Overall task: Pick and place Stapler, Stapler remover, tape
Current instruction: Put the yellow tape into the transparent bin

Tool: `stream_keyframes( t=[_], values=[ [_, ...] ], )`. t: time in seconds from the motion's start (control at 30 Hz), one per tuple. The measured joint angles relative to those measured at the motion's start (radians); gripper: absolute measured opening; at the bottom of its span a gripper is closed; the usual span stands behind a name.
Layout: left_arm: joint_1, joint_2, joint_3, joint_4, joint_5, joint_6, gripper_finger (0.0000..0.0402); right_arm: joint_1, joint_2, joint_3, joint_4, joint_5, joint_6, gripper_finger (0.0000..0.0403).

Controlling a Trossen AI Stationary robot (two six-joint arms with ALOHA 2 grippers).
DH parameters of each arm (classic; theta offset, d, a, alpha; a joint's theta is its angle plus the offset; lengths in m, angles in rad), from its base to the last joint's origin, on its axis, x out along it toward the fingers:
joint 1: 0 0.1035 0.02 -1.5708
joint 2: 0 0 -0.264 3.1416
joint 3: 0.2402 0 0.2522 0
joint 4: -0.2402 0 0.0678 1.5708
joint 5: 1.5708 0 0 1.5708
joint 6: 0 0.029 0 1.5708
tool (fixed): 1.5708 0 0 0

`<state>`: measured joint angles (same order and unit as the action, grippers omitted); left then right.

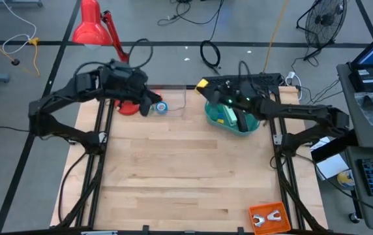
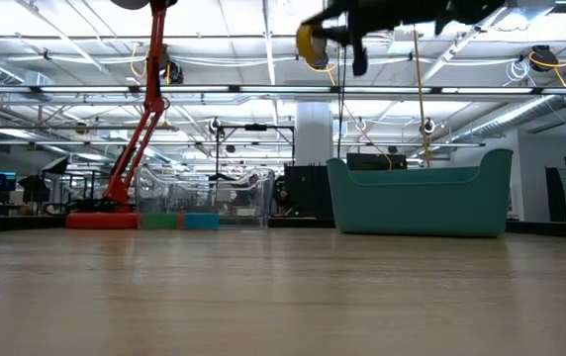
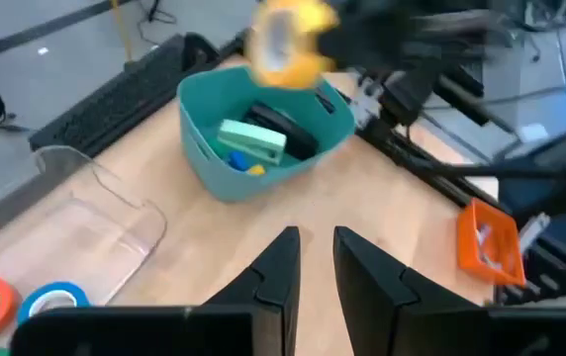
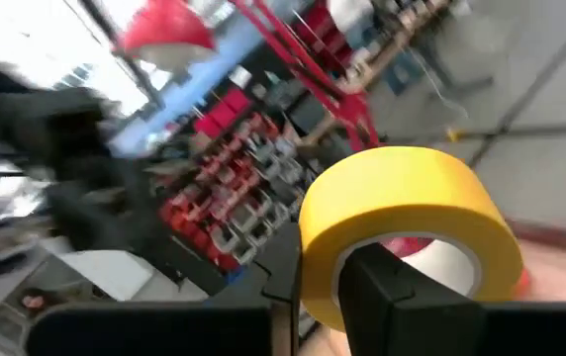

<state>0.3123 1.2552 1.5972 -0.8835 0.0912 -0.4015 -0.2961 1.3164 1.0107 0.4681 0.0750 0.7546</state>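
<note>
- Wooden desk (image 1: 173, 176): right pincer (image 4: 382, 287), gripping yellow tape (image 4: 407, 213) by its wall above the teal bin (image 1: 229, 121), could drop it outside.
- Left pincer (image 3: 313, 262), narrow and empty, moves near the red lamp's base.

You see an evenly bright scene, lit by rows of ceiling lights (image 2: 263, 59) that glare white in the low view. The right wrist view is heavily motion-blurred around the yellow tape roll (image 4: 407, 222). In the left wrist view, the far arm (image 3: 412, 40) smears and only the near fingers (image 3: 278, 277) stay sharp.
</note>
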Motion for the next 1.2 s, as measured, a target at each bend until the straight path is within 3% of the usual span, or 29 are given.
stream_keyframes(
  t=[0.23, 0.4, 0.6, 0.97, 1.2],
  values=[
    [-0.149, -0.014, 0.000, 0.049, -0.096, 0.046, 0.0067, -0.078, 0.191, 0.125, -0.013, -0.205, 0.062, 0.0036],
    [-0.202, -0.016, 0.001, 0.172, -0.058, 0.095, 0.0067, -0.093, 0.317, 0.302, -0.149, -0.314, -0.022, 0.0034],
    [-0.215, -0.015, 0.001, 0.210, -0.067, 0.077, 0.0067, -0.117, 0.446, 0.488, -0.347, -0.342, -0.157, 0.0034],
    [-0.168, -0.015, 0.001, 0.156, -0.068, 0.048, 0.0067, -0.200, 0.596, 0.630, -0.522, -0.525, -0.316, 0.0034],
    [-0.168, -0.015, 0.001, 0.121, -0.066, 0.046, 0.0067, -0.187, 0.657, 0.747, -0.682, -0.516, -0.478, 0.0034]
  ],
)
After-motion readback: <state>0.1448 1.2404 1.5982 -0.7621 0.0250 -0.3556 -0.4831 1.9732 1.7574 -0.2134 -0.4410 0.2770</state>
